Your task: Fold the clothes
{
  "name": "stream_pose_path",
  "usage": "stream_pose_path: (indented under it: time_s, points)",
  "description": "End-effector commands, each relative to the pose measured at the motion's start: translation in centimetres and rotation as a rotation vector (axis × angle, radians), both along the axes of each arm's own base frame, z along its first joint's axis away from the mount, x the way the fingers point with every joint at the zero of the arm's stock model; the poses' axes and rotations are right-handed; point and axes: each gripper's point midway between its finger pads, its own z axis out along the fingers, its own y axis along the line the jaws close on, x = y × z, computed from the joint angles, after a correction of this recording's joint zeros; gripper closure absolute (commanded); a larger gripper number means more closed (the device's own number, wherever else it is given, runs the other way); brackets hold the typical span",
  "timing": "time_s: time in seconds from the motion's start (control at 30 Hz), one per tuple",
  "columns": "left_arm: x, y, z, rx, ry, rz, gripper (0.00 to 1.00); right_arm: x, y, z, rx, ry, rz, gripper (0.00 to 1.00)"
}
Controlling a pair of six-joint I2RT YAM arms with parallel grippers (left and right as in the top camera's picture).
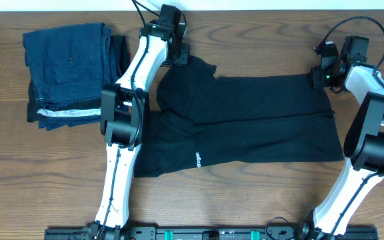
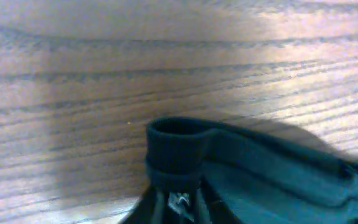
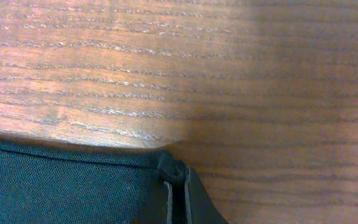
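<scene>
R gripper (image 3: 178, 198) is clenched on the T-shirt (image 1: 245, 120) far hem corner. L gripper (image 2: 174, 200) pinches a bunched edge nr the collar. T-shirt lies spread mid-table (image 1: 245, 207), creased, prob. no fold done yet. Blue garments (image 1: 69, 67) sit stacked far left.

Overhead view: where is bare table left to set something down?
Free: the table strip in front of the black T-shirt; the near-left corner below the dark blue folded garments; a narrow band beyond the shirt. Crowded: the left arm fills the gap between garments and shirt.
</scene>
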Motion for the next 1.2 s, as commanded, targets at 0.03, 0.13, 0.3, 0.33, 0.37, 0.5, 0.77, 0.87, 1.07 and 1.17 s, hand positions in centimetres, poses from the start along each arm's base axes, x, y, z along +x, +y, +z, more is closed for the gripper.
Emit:
stream_pose_path:
  time_s: [0.03, 0.13, 0.3, 0.33, 0.37, 0.5, 0.77, 0.87, 1.07, 1.17]
  points:
    - [0.1, 0.2, 0.3, -0.005, -0.002, 0.001, 0.94, -0.5, -0.6, -0.8, 0.007, 0.018, -0.028, 0.99]
    - [0.4, 0.2, 2.2, -0.012, -0.032, 0.003, 0.94, -0.3, 0.5, -0.1, 0.065, -0.003, 0.002, 0.99]
    - [-0.2, 0.4, 5.5, -0.016, -0.047, 0.003, 0.94, -0.2, 2.2, 2.6, 0.168, -0.052, 0.050, 0.99]
    - [-0.6, 0.5, 5.9, -0.014, -0.040, 0.003, 0.94, -0.2, 2.1, 3.2, 0.170, -0.058, 0.040, 0.99]
    - [-1.1, 0.6, 6.5, -0.012, -0.031, 0.003, 0.94, -0.3, 1.9, 4.0, 0.173, -0.064, 0.029, 0.99]
    - [-2.8, 1.0, 8.5, -0.004, 0.002, 0.002, 0.94, -1.6, 1.5, 7.3, 0.169, -0.071, 0.015, 0.99]
    - [-8.7, 2.4, 12.4, 0.033, 0.146, 0.000, 0.93, -5.7, 0.5, 10.1, 0.198, 0.017, -0.054, 0.99]
    - [-10.8, 2.7, 13.5, 0.036, 0.197, -0.003, 0.94, -7.5, -0.1, 9.8, 0.222, 0.082, -0.089, 0.99]
    - [-15.0, 3.6, 14.5, 0.064, 0.337, -0.005, 0.94, -10.6, -0.4, 8.7, 0.248, 0.223, -0.173, 0.99]
    - [-17.3, 4.1, 14.5, 0.085, 0.433, 0.015, 0.94, -11.5, 0.0, 8.5, 0.258, 0.262, -0.174, 0.99]
